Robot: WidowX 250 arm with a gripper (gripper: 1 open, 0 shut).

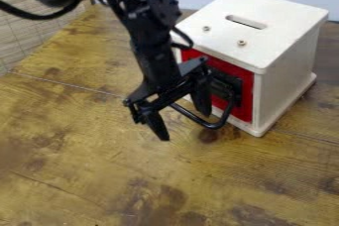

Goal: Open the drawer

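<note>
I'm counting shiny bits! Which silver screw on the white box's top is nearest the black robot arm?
The picture's left silver screw; the other silver screw sits farther from the black robot arm.

brown grained wooden table (79,161), smooth matt white cabinet (286,76)

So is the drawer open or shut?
Shut: its red front sits flush in the white cabinet.
</note>
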